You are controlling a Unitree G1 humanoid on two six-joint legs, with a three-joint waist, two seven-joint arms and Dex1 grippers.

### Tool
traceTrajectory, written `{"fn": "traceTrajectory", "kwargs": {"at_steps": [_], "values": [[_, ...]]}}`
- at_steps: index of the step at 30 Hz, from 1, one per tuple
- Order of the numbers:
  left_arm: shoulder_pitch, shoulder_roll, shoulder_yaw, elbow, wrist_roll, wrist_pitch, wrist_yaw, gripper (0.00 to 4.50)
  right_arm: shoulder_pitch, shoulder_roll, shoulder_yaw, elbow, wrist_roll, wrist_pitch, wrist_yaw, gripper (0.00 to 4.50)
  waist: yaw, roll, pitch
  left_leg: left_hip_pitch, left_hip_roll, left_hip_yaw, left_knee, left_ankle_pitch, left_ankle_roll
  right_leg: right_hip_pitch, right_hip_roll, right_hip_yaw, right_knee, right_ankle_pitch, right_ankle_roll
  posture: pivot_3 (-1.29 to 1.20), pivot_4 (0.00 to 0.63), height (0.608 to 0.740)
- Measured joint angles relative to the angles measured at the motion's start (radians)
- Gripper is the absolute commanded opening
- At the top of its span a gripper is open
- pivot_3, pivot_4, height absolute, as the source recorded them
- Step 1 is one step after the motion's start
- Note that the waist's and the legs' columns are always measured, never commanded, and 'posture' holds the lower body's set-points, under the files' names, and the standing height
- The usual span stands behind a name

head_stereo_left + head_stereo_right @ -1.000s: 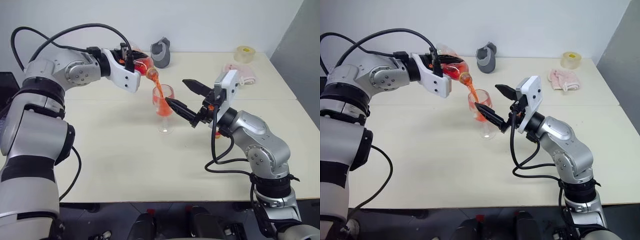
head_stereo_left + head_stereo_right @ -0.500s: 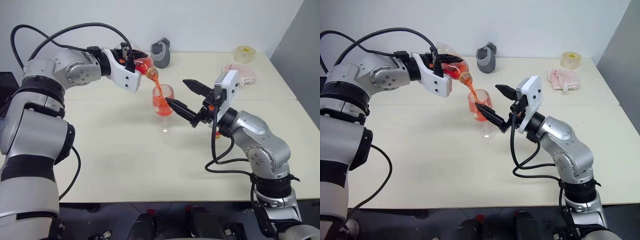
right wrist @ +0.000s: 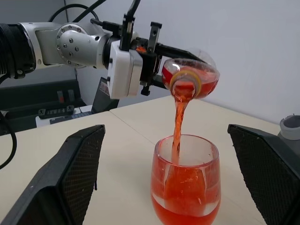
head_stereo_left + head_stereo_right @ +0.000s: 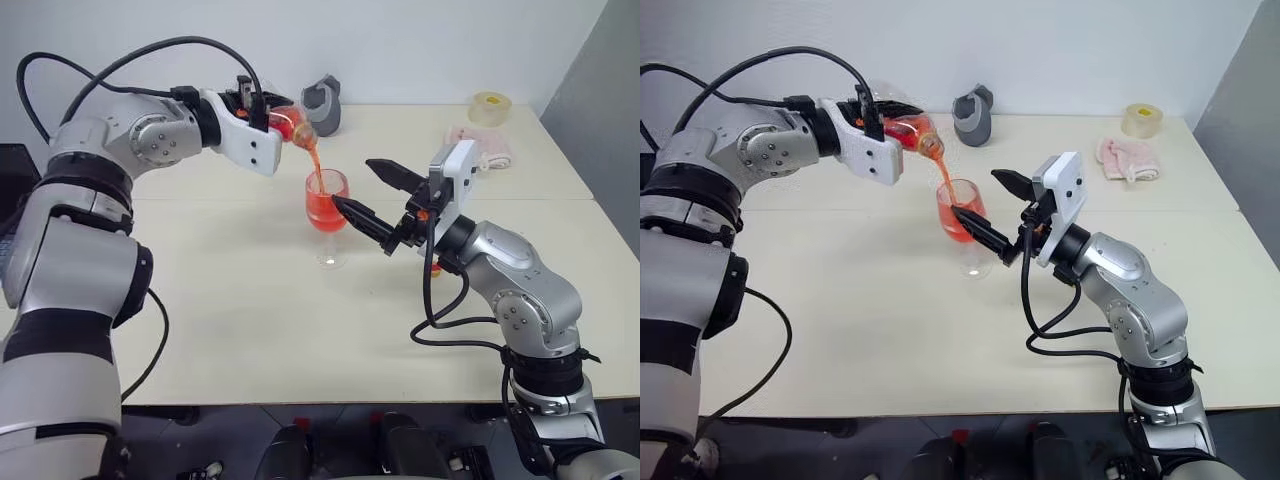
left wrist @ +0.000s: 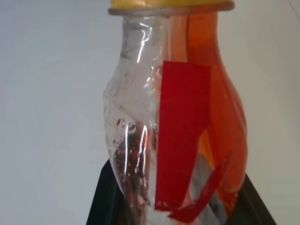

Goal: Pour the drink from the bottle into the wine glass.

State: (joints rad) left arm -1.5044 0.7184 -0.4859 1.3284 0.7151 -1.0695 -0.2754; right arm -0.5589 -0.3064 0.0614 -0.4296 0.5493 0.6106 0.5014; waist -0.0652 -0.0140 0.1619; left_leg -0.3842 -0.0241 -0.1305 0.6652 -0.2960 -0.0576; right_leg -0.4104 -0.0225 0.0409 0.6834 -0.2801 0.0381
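Since the earlier frames, your left gripper (image 4: pixel 268 122) has lifted the bottle (image 4: pixel 290 122) slightly and tipped it further, and the red level in the wine glass (image 4: pixel 327 205) has risen; the right arm has not moved.

Left gripper: you see it clamped on the bottle, which lies nearly level, its mouth angled down toward 5 o'clock, above and at 11 o'clock of the glass. A thin stream of the drink (image 3: pixel 177 123) falls from the mouth into the bowl. In the left wrist view, the remaining liquid sits along one side of the bottle beside the red label (image 5: pixel 180 136).

Wine glass: it stands upright on the table (image 4: pixel 250 320), near the centre, its bowl more than half full of red liquid.

Right gripper (image 4: pixel 372 195): your fingers are spread wide, holding nothing, both pointing toward the glass bowl without touching it, at 3 o'clock of the glass.

Background: a grey jug-like object (image 4: pixel 322 103) at 12 o'clock of the glass; a tape roll (image 4: pixel 489 107) and a pink cloth (image 4: pixel 484 146) lie toward 2 o'clock, well apart from it.
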Motion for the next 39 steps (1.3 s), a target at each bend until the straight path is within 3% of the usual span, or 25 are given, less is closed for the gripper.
{"fn": "traceTrajectory", "kwargs": {"at_steps": [7, 14, 20, 25, 30, 34, 39], "values": [[0.079, -0.091, 0.205, 0.003, -0.299, 0.084, -0.342, 0.98, 0.0, -0.002, 0.0, 0.0, 0.001, 0.006, 0.0, 4.48, -0.005, 0.0, 0.0, 0.0, 0.0, 0.0, 0.0, 0.0, 0.0, 0.0, 0.0, 0.0, 0.001, 0.0, 0.0, 0.0, 0.15, 0.74], [0.126, -0.134, 0.421, -0.051, -0.572, 0.315, -0.521, 0.98, 0.001, -0.01, -0.001, -0.002, 0.005, 0.014, 0.004, 4.48, -0.021, 0.0, 0.0, 0.0, 0.001, -0.001, 0.001, 0.0, 0.0, -0.001, 0.0, 0.0, 0.003, 0.0, 0.0, 0.0, 0.15, 0.74], [0.307, -0.146, 0.566, -0.258, -0.728, 0.58, -0.458, 0.98, 0.099, -0.105, 0.01, -0.053, 0.002, 0.001, 0.087, 4.48, -0.023, 0.001, -0.001, 0.002, 0.001, -0.004, 0.001, 0.0, 0.0, -0.001, -0.001, 0.002, 0.006, -0.001, 0.001, 0.0, 0.15, 0.74], [0.604, -0.194, 0.66, -0.557, -0.816, 0.886, -0.278, 0.98, 0.218, -0.16, 0.021, -0.079, -0.014, -0.041, 0.157, 4.48, -0.021, 0.001, -0.001, 0.001, 0.001, -0.004, 0.002, 0.0, 0.0, -0.002, -0.001, 0.002, 0.007, -0.001, 0.001, 0.0, 0.15, 0.74], [0.806, -0.255, 0.777, -0.829, -0.922, 1.116, -0.108, 0.98, 0.315, -0.203, 0.034, -0.114, -0.041, -0.103, 0.21, 4.48, -0.014, 0.0, -0.002, 0.001, 0.002, -0.004, 0.002, 0.0, 0.0, -0.001, -0.002, 0.002, 0.007, -0.001, 0.001, 0.0, 0.15, 0.74], [0.916, -0.294, 0.822, -0.941, -0.985, 1.188, -0.055, 0.98, 0.403, -0.227, 0.053, -0.131, -0.067, -0.174, 0.261, 4.48, -0.001, -0.001, -0.002, 0.002, 0.002, -0.003, 0.003, 0.0, 0.0, 0.0, -0.002, 0.002, 0.006, -0.001, 0.001, 0.0, 0.15, 0.74], [0.98, -0.316, 0.84, -0.939, -1.012, 1.194, -0.054, 0.98, 0.427, -0.222, 0.064, -0.129, -0.09, -0.226, 0.283, 4.48, 0.017, -0.002, -0.003, 0.002, 0.001, -0.003, 0.005, 0.0, 0.0, 0.001, -0.002, 0.001, 0.006, -0.001, 0.001, 0.0, 0.15, 0.74]]}}
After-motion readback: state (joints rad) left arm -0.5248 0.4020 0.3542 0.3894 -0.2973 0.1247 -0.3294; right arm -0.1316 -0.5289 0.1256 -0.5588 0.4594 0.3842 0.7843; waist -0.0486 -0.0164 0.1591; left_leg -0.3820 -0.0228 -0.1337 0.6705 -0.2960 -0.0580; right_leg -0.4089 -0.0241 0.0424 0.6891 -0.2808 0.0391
